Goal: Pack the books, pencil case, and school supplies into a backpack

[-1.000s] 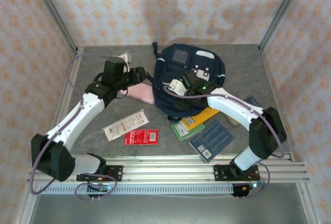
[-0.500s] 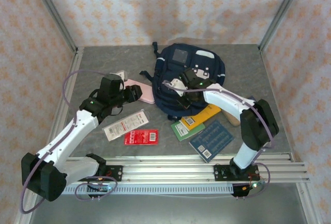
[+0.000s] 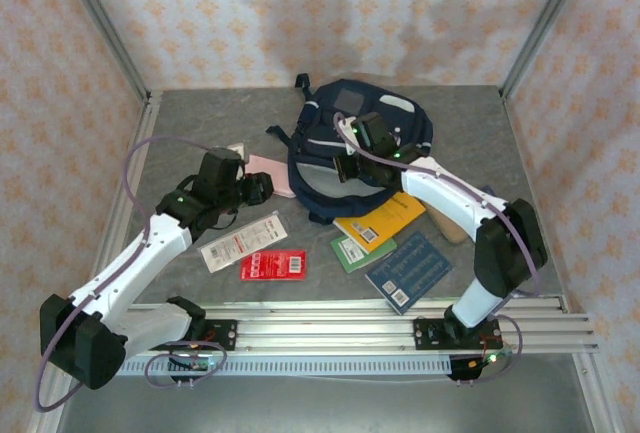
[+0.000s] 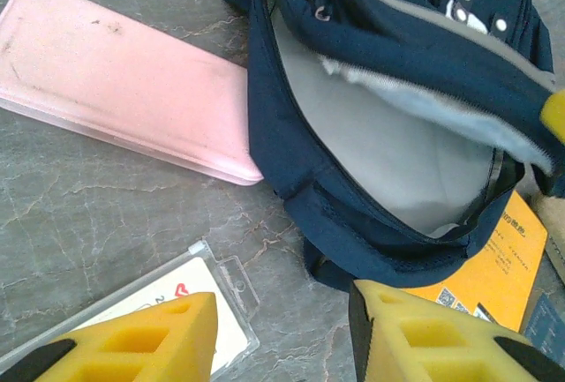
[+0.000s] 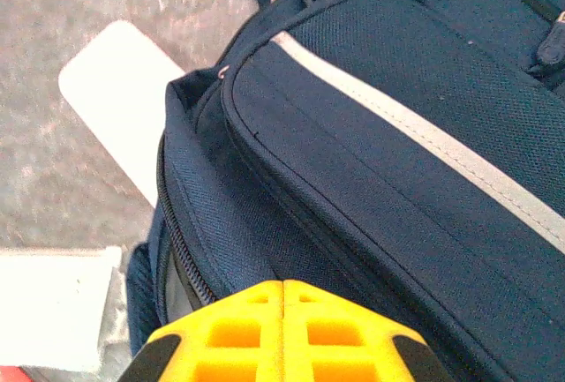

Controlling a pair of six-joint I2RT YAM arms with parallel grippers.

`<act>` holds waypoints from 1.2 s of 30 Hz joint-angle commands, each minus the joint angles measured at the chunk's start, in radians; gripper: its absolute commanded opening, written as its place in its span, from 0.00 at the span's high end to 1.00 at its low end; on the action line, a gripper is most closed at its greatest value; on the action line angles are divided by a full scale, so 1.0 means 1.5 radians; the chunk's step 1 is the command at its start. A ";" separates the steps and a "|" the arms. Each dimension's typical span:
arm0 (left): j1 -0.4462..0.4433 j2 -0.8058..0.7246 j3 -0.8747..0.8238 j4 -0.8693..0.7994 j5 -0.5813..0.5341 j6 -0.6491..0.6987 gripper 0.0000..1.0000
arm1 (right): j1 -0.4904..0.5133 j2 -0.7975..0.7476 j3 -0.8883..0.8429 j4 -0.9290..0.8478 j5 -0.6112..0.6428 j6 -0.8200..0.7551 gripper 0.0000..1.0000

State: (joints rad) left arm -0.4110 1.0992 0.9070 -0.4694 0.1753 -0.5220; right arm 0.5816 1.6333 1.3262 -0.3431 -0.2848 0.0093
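The navy backpack (image 3: 385, 128) lies at the back middle, its mouth facing the near side and showing grey lining (image 4: 388, 153). My right gripper (image 3: 345, 156) is shut on the backpack's (image 5: 397, 135) upper mouth edge and holds it lifted; its fingertips (image 5: 284, 287) meet. The pink pencil case (image 3: 272, 175) lies flat left of the mouth. Just near of it my left gripper (image 3: 262, 190) hangs open and empty (image 4: 282, 333) over bare table. The white packet (image 3: 240, 241) and red packet (image 3: 272, 264) lie near left. Orange (image 3: 382, 219), green (image 3: 362, 250) and blue (image 3: 410, 271) books lie near the backpack.
A tan object (image 3: 450, 225) sits right of the orange book (image 4: 494, 258). A small white thing (image 3: 237, 149) lies behind the left arm. Metal rails (image 3: 380, 328) run along the near edge, frame posts and patterned walls close the sides. Bare grey table (image 3: 190, 133) shows at back left.
The right gripper shut and moved back, lifting the backpack's mouth; the backpack shifted back and uncovered more of the orange book. The left gripper drew nearer, away from the pencil case's far side.
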 commanded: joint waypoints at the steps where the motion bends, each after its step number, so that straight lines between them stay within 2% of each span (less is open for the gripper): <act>1: -0.013 -0.001 0.007 -0.018 -0.033 0.009 0.56 | -0.002 0.029 0.078 0.030 0.019 0.076 1.00; 2: -0.016 0.001 0.009 -0.019 -0.033 0.007 0.56 | 0.001 0.047 0.099 0.005 0.021 0.074 0.97; 3: -0.019 0.005 0.012 -0.021 -0.031 0.005 0.56 | 0.003 0.066 0.121 -0.024 0.013 0.069 0.89; 7: -0.024 0.015 0.020 -0.027 -0.011 -0.004 0.56 | 0.004 0.114 0.192 -0.145 -0.010 0.041 0.75; 9: -0.025 0.022 0.027 -0.035 0.005 -0.004 0.56 | 0.004 0.082 0.159 -0.135 0.016 0.038 0.60; 11: -0.025 0.024 0.030 -0.038 0.016 0.002 0.55 | 0.002 0.033 0.110 -0.111 0.066 0.050 0.49; 13: -0.026 0.023 0.030 -0.038 0.023 0.005 0.55 | -0.017 -0.002 0.087 -0.132 0.107 0.091 0.46; 16: -0.027 0.018 0.025 -0.026 0.027 -0.002 0.54 | -0.066 -0.031 0.048 -0.224 0.203 0.160 0.44; 18: -0.029 0.018 0.021 -0.015 0.033 -0.004 0.53 | -0.118 -0.065 -0.022 -0.243 0.261 0.193 0.27; 19: -0.030 0.019 0.020 -0.011 0.037 -0.004 0.53 | -0.148 -0.080 -0.056 -0.241 0.263 0.205 0.21; 20: -0.033 0.021 0.019 -0.008 0.041 -0.004 0.53 | -0.183 -0.093 -0.090 -0.236 0.257 0.216 0.09; 21: -0.035 0.025 0.019 -0.004 0.044 -0.004 0.53 | -0.216 -0.104 -0.120 -0.230 0.256 0.223 0.03; 24: -0.045 0.034 0.019 -0.002 0.049 -0.004 0.53 | -0.272 -0.112 -0.176 -0.218 0.274 0.225 0.00; 29: -0.051 0.036 0.012 0.006 0.060 -0.005 0.52 | -0.279 -0.053 -0.206 -0.193 0.319 0.206 0.00; 36: -0.052 0.036 0.014 -0.001 0.075 -0.005 0.52 | -0.278 0.040 -0.194 -0.188 0.257 0.188 0.00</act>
State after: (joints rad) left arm -0.4843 1.1526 0.9173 -0.4824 0.2707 -0.5259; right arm 0.1608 1.6669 1.0195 -0.6205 0.1158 0.3099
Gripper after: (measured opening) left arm 0.479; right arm 0.995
